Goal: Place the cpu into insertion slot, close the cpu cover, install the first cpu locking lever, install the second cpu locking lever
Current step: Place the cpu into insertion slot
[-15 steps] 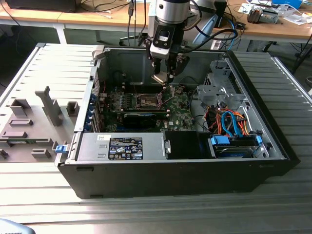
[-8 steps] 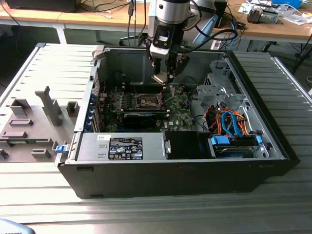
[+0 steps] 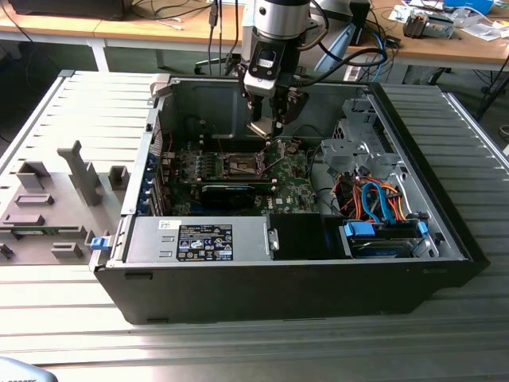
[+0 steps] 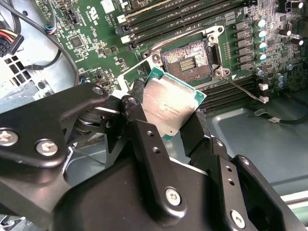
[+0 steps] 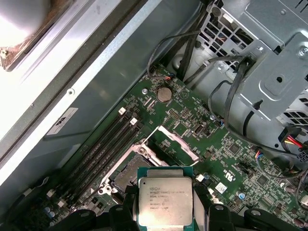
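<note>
Gripper (image 4: 166, 120), black metal and two-fingered, is clamped on the cpu (image 4: 171, 103), a thin square plate of pale silver with a green border, with one finger against each of two opposite edges. We note the same hold in the first wrist view, gripper (image 5: 166, 214) on cpu (image 5: 165, 199). We place the cpu above the insertion slot (image 4: 186, 60), a small square socket with a dark brownish centre and dark metal rim, and off to one side of it, the two not touching. In the second wrist view the plate's edges appear turned against the slot's edges, not parallel. Around the slot lies the green circuit board (image 5: 226, 159), bedded in the open black computer case (image 3: 318, 294). Beside the slot the cpu cover (image 5: 179, 142), a thin metal frame with an open window, stands swung up, leaving the slot bare. We judge the first step, placing the cpu, to be in hand and unfinished, with the cover and both levers not yet dealt with. In our judgement that placement calls for the plate to sit squarely over the slot, edges parallel and face level, and for a gentle descent, since a skewed seating could harm the socket's contacts.
</note>
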You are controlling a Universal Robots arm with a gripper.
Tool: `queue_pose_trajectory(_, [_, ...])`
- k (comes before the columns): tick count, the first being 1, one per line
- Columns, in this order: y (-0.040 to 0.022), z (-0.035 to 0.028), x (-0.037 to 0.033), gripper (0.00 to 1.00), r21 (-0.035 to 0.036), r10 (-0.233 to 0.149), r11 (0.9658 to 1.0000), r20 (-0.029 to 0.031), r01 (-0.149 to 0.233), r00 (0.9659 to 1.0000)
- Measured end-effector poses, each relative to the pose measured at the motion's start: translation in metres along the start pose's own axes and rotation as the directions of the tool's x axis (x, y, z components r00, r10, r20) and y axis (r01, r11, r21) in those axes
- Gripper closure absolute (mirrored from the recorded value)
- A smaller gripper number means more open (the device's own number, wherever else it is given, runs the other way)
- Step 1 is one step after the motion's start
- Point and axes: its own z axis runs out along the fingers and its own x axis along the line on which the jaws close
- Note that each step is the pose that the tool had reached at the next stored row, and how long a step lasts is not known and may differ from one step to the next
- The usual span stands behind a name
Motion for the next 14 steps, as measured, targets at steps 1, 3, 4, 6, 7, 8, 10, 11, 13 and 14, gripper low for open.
queue_pose_trajectory(1, [0.0000,0.0001,0.0000,0.45,-0.0001,0.001,1.0000,0.0000,-0.001,1.0000])
queue_pose_trajectory(3, [0.0000,0.0002,0.0000,0.45,-0.0001,0.003,1.0000,0.0000,-0.003,1.0000])
queue_pose_trajectory(4, [0.0000,0.0002,0.0000,0.45,-0.0001,0.004,1.0000,0.0000,-0.004,1.0000])
queue_pose_trajectory(6, [0.0000,0.0003,0.0000,0.45,-0.0001,0.005,1.0000,0.0000,-0.005,1.0000])
queue_pose_trajectory(7, [0.0000,0.0004,0.0000,0.45,-0.0001,0.006,1.0000,0.0000,-0.006,1.0000])
queue_pose_trajectory(8, [0.0000,0.0004,0.0000,0.45,-0.0001,0.007,1.0000,0.0000,-0.007,1.0000])
queue_pose_trajectory(10, [0.0000,0.0005,0.0000,0.45,-0.0002,0.008,1.0000,0.0000,-0.008,1.0000])
queue_pose_trajectory(11, [0.0000,0.0006,0.0000,0.45,-0.0002,0.009,1.0000,0.0000,-0.009,1.0000])
queue_pose_trajectory(13, [0.0000,0.0006,0.0000,0.45,-0.0002,0.011,0.9999,0.0000,-0.011,0.9999])
queue_pose_trajectory(14, [0.0000,0.0007,0.0000,0.45,-0.0002,0.011,0.9999,0.0000,-0.011,0.9999])
